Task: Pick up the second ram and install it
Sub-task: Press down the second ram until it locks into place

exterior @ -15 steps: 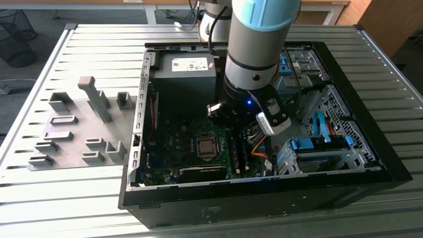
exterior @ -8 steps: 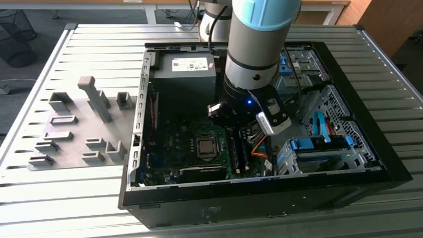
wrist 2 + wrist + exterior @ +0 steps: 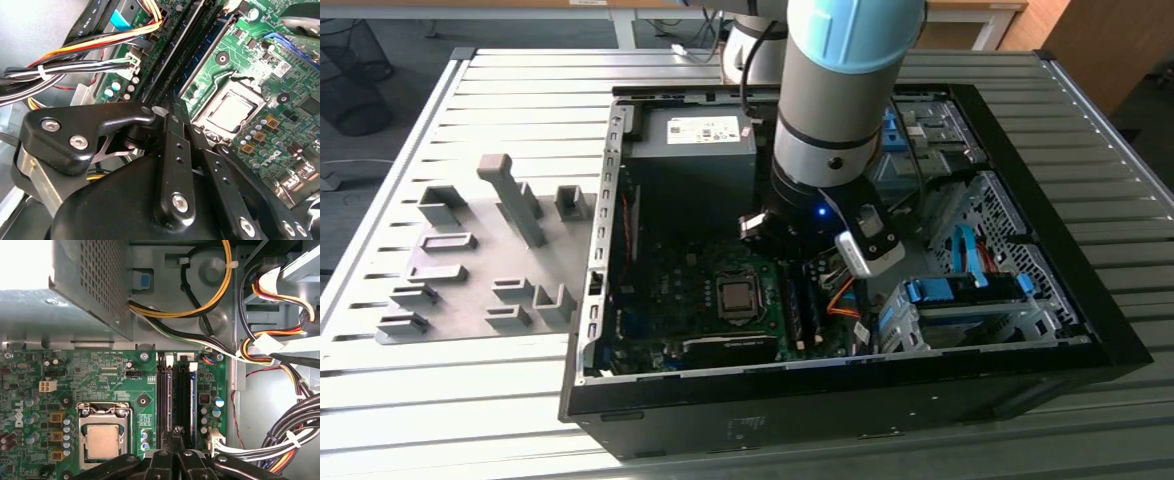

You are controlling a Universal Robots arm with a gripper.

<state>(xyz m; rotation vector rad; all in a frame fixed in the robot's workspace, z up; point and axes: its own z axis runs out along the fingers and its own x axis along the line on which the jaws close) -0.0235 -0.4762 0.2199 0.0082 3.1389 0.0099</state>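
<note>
Your gripper (image 3: 176, 432) sat low over the motherboard (image 3: 100, 375), fingers drawn narrow right above the memory slots (image 3: 177, 390). The ram (image 3: 166, 395) looked seated in a slot, its long axis running straight away from the fingertips.

Exterior view: high, off the arm, angled down on the slatted counter (image 3: 520, 400) and the whole open computer case (image 3: 854, 400); arm in mid-frame.

First wrist view: close, facing straight onto the motherboard (image 3: 105, 370), memory slots (image 3: 175, 395) running away from the lens, hand (image 3: 175, 447) at the frame edge.

Second wrist view: closer still, oblique, hand (image 3: 172, 117) linkage filling the foreground.

Both wrist views share the CPU socket (image 3: 102, 440) and slots.
</note>
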